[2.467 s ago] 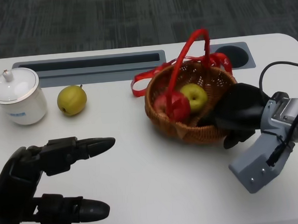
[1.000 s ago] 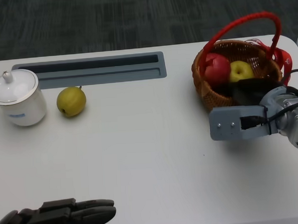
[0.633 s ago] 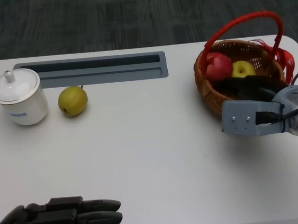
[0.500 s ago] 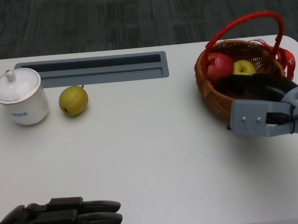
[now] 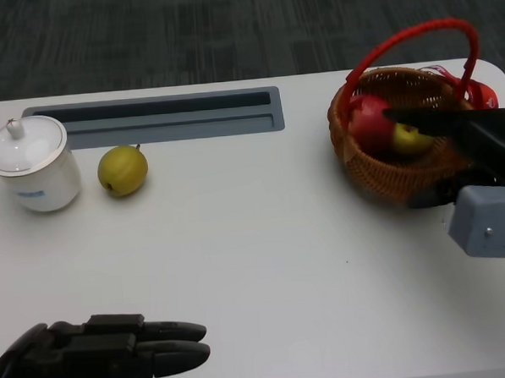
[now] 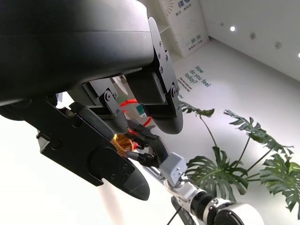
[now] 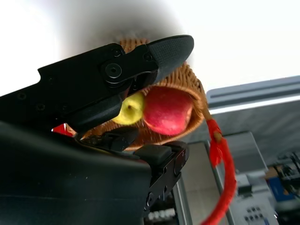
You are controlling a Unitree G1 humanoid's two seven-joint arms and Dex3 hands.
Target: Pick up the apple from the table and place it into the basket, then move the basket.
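At the near left edge of the counter (image 5: 256,265), I am resting my left hand (image 5: 101,366) flat, fingers stretched out side by side and holding nothing; it is sitting there because this step gives it no work, and keeping it low leaves the middle of the counter free.

Over at the right, I am working my right hand (image 5: 466,148) against the near-right side of the basket (image 5: 378,170). One long finger is lying across the rim and reaching over the fruit, while lower fingers are showing under the wicker wall, so I judge the hand is letting go of the rim now that the basket has been moved. The head view is blurred there, so I cannot tell for sure whether that hold is still loosening or already open.

The red apple (image 5: 369,124) is already lying inside the basket, at its left side, touching a yellow-green apple (image 5: 412,138) beside it; the right wrist view is showing the two pressed together under my finger. The red handle (image 5: 414,36) is arching upright above them, untouched, with red ribbon trailing at the far right.

Farther left, a pear (image 5: 123,169) is sitting near a lidded white cup (image 5: 27,163), both well apart from the basket. Beyond them a grey recessed tray (image 5: 151,118) is running along the far side.
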